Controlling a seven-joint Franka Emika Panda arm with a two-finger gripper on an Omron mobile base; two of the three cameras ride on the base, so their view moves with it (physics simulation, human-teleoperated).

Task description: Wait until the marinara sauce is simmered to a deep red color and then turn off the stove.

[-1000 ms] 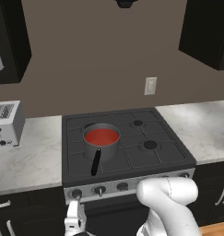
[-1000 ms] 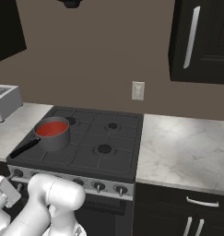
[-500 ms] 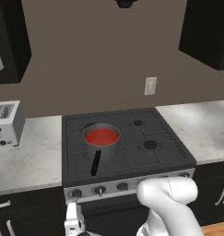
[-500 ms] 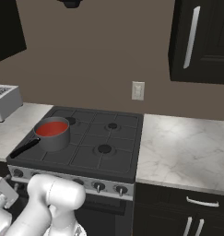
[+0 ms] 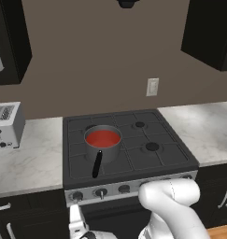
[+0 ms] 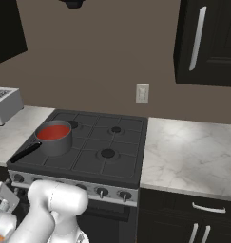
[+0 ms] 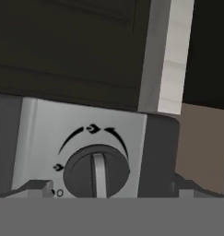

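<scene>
Sitting between two pale marbled stone counters (image 5: 31, 158), the black four-burner gas stove (image 5: 147, 161) with dark grates shows a silver front panel carrying a row of round knobs. On its front-left burner stands a small grey saucepan with a black handle (image 5: 102, 144), holding a flat round disc of orange-red marinara sauce (image 5: 102, 138). A silver toaster (image 5: 6, 125) rests on the left counter. Low before the panel hangs the two-finger gripper (image 5: 80, 224), fingertips (image 7: 37, 188) spread wide either side of a dark round knob (image 7: 96, 171), touching nothing.

Nothing stands between the pincer (image 7: 109, 191) and the stove's knob (image 7: 96, 171).
</scene>
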